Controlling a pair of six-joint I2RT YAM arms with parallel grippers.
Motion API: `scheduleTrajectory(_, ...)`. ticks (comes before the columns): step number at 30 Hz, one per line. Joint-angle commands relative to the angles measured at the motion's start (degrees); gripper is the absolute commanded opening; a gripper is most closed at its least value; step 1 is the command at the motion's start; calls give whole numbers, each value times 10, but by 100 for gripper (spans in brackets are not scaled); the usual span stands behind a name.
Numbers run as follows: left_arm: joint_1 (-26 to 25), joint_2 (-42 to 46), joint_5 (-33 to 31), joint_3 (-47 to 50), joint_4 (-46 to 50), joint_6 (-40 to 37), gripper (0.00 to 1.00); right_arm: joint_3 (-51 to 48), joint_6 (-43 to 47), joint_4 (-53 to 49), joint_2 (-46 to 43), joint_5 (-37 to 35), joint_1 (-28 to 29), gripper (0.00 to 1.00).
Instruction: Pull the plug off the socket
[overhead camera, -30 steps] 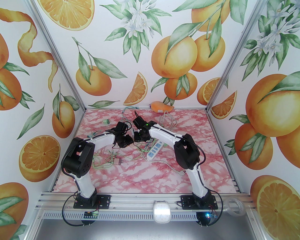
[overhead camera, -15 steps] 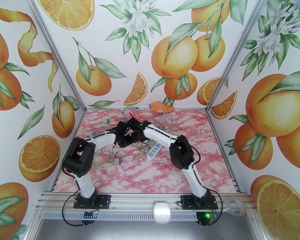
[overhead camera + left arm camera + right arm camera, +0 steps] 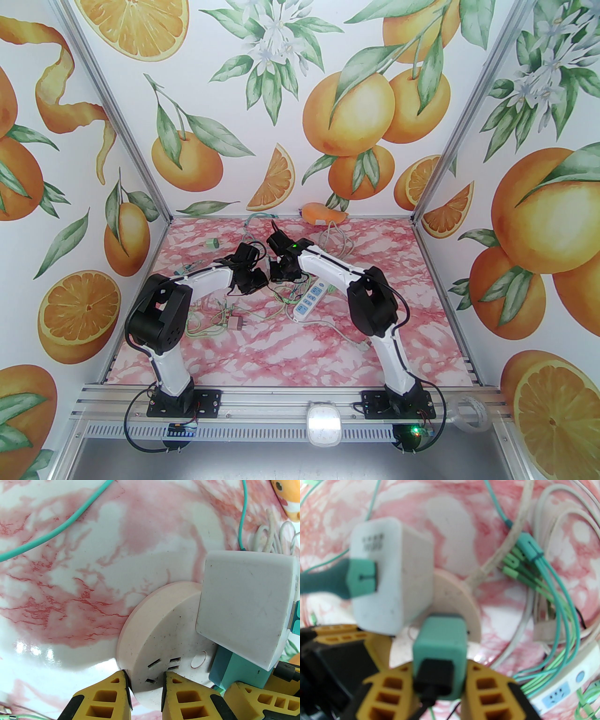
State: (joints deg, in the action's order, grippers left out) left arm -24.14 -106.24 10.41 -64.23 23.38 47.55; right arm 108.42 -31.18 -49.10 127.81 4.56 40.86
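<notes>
A round pale-pink socket (image 3: 159, 625) lies on the pink marbled table. A white cube adapter (image 3: 243, 611) and a teal plug (image 3: 232, 669) are both seated in its face. My left gripper (image 3: 146, 684) is shut on the socket's rim, one yellow finger on each side of it. In the right wrist view the teal plug (image 3: 440, 644), with a black connector in its back, sits between the fingers of my right gripper (image 3: 440, 667), which is shut on it. The plug still looks pressed against the socket (image 3: 459, 597). In the top view both grippers (image 3: 262, 276) (image 3: 281, 271) meet over the socket and hide it.
A white power strip (image 3: 309, 300) lies just right of the grippers, with green and teal cables (image 3: 555, 601) tangled around it. A loose pink plug (image 3: 236, 322) rests front left. A coiled white cord (image 3: 335, 241) and an orange toy (image 3: 323, 213) are at the back.
The right arm swung left toward the left arm, then came back right to about where it began. The left arm hardly moved and its fingers closed slightly.
</notes>
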Motion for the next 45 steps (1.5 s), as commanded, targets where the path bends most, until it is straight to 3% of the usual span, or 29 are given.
scheduleTrajectory(1,-33,-101,-1,54,69,-11,23,34,-7,29,0,79,43,28)
scheduleTrajectory(12,-42,-110,-1,45,73,-14,23,190,16,-88,99,31,130,28)
scheduleTrajectory(16,-42,-110,-1,48,72,-14,23,175,17,-78,83,33,116,28)
scheduleTrajectory(24,-42,-110,-1,53,69,-13,23,60,-24,13,-3,100,29,28)
scheduleTrajectory(30,-43,-112,0,53,68,-13,23,37,-33,26,-20,112,15,28)
scheduleTrajectory(41,-44,-122,5,45,68,-16,23,196,13,-115,73,5,104,28)
scheduleTrajectory(45,-46,-125,5,40,70,-17,23,210,13,-125,96,9,125,28)
